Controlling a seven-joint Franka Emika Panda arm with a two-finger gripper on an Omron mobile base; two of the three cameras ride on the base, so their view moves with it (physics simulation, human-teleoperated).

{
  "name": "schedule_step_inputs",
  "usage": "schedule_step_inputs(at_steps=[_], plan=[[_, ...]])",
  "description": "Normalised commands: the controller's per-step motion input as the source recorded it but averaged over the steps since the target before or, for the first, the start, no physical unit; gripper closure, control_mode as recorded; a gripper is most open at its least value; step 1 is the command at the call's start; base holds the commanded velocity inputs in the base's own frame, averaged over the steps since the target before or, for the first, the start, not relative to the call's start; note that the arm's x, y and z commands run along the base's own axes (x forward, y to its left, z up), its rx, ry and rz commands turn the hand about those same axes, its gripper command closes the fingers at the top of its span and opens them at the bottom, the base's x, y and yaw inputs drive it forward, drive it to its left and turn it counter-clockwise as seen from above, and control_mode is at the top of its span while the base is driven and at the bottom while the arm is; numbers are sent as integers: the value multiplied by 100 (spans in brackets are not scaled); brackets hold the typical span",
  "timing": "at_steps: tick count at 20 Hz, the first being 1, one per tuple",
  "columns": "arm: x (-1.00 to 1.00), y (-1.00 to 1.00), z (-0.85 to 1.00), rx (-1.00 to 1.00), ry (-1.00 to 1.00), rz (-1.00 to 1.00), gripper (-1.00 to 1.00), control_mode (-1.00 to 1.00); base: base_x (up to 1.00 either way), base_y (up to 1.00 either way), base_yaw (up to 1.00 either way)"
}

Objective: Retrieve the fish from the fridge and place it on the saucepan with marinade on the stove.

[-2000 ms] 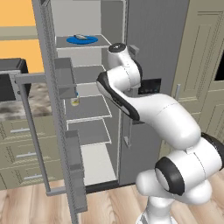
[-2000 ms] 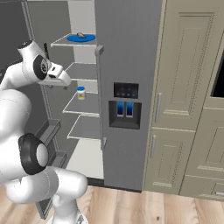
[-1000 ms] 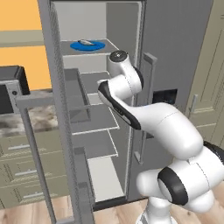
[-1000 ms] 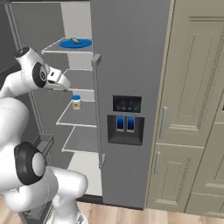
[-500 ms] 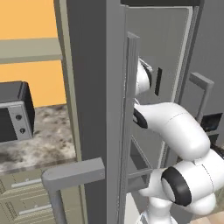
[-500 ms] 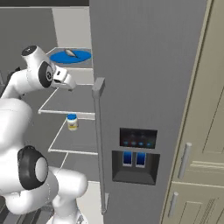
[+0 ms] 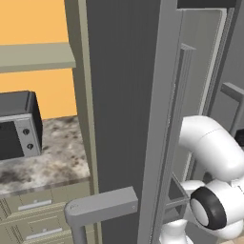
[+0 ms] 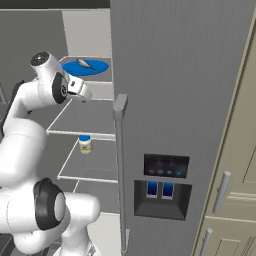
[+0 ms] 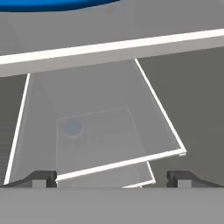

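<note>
Left base view: open grey door of the fridge [image 7: 128, 105] across the centre of the frame, edge-on, with a long vertical bar right of centre; a grey door handle [image 7: 102, 207] juts out at lower centre; white arm [image 7: 209, 157] at lower right, with a dark joint; microwave [image 7: 16, 125] at middle left, standing on a speckled stone counter [image 7: 52, 162]; beige drawers [image 7: 33, 221] at lower left; orange wall [image 7: 31, 21] at upper left.

Right base view: closed fridge door filling the centre and right, carrying a blue-lit dispenser panel [image 8: 161, 187] at lower centre and a vertical handle [image 8: 120, 165]; open fridge compartment at left with glass shelves [image 8: 92, 152]; blue plate [image 8: 85, 66] on the top shelf at upper left; the fish [image 8: 83, 63], small and grey, lying on that plate; small jar [image 8: 85, 144] with a blue lid on the middle shelf; gripper [image 8: 85, 93] at upper left, at the front edge of the top shelf, just below and in front of the plate; beige cabinets [image 8: 235, 165] along the right edge.

Hand view: white-edged top shelf [image 9: 109, 48] across the upper frame; blue plate rim [image 9: 57, 4] along the top edge; lower shelves beneath, jar [image 9: 72, 128] seen blurred through glass at centre left; fingertips [image 9: 41, 178] far apart at the bottom corners, pincer wide open, holding nothing.
</note>
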Motion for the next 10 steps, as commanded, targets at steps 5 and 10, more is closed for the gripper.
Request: schedule_step_inputs(at_steps=[5, 10], plan=[[1, 2, 77, 0, -6, 18, -100, -100, 0, 0, 0], [2, -3, 21, 0, -7, 25, -100, -100, 0, 0, 0]])
